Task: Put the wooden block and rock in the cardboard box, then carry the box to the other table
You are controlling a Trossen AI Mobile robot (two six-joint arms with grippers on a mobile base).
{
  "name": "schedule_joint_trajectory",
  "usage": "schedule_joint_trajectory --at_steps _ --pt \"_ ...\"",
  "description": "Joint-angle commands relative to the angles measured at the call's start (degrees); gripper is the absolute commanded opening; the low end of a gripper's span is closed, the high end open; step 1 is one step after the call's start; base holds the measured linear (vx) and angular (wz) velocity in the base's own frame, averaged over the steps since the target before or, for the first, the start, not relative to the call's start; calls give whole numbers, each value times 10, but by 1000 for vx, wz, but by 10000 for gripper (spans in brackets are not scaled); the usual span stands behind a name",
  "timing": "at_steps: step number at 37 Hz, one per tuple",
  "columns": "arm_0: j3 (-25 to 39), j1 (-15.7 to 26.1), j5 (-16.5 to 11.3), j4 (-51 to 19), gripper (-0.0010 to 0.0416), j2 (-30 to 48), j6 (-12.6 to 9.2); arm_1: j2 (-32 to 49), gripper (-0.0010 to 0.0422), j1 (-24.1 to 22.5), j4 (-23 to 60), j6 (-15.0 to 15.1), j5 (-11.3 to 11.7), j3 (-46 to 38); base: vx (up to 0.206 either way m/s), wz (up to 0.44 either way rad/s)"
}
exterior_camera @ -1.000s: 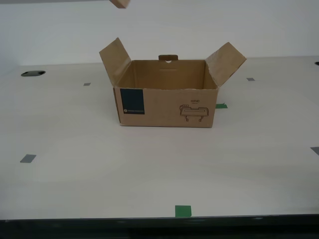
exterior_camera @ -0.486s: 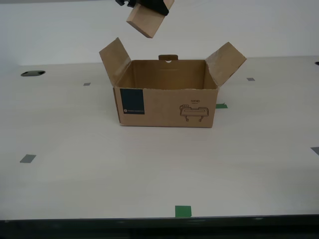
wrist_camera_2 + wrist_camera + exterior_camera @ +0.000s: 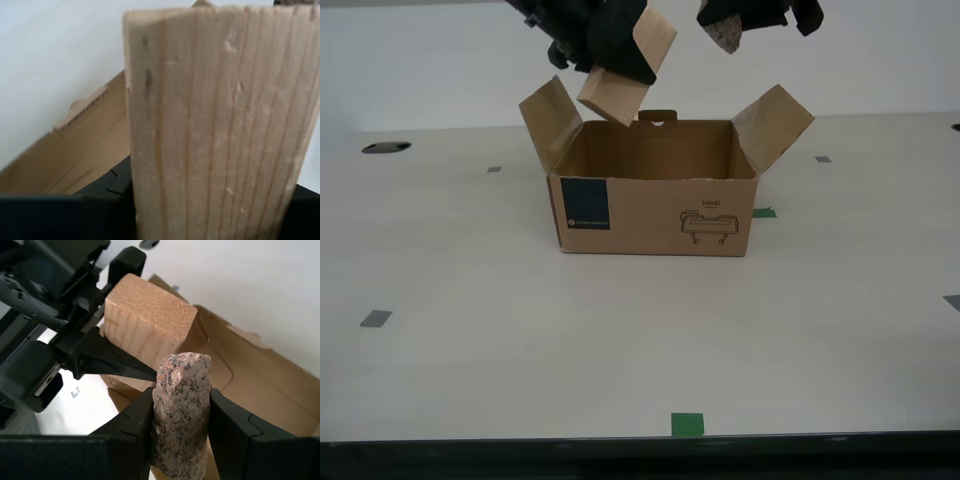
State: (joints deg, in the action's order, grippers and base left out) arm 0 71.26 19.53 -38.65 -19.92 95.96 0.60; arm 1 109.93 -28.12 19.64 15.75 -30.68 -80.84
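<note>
Second gripper: my second gripper (image 3: 610, 55) hangs above the cardboard box (image 3: 655, 215), toward the exterior view's left. You see its fingers (image 3: 100, 360) clamped tight on the wooden block (image 3: 625, 70).
Wooden block: held tilted in mid-air, low end just over the box's flap on the exterior view's left, not touching it as far as you can tell. Fills most of the second wrist view (image 3: 220, 125), grain running lengthwise.
First gripper: my first gripper (image 3: 181, 440) is up at the exterior view's top edge, right of centre; fingers (image 3: 235, 430) pinch the rock (image 3: 181, 415) from both sides.
Rock: speckled pinkish stone (image 3: 725, 33), in the air above the box's open top, near the block but apart from it.
Cardboard box: open, both side flaps angled up & out, navy label and "HAND" print facing you. Its inside isn't fully in view.
Table: smooth pale top (image 3: 520, 340) w/ grey tape squares (image 3: 376, 318) and a green tape mark (image 3: 687, 424) at the near edge; box sits on it mid-table.
</note>
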Motion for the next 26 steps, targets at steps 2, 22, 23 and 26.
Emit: schedule_joint_trajectory --at_steps 2,22,23,26 --pt "-1 9 12 4 -1 23 7 -2 -1 -1 -5 -4 57 16 0 0" --pt "-69 50 94 96 -1 28 9 -12 0 -2 -45 -28 60 43 0 0" --pt "-73 50 94 96 0 28 8 -12 0 -2 -45 -29 60 43 0 0" --pt "-82 51 94 91 0 28 5 -12 0 -2 -45 -40 60 43 0 0"
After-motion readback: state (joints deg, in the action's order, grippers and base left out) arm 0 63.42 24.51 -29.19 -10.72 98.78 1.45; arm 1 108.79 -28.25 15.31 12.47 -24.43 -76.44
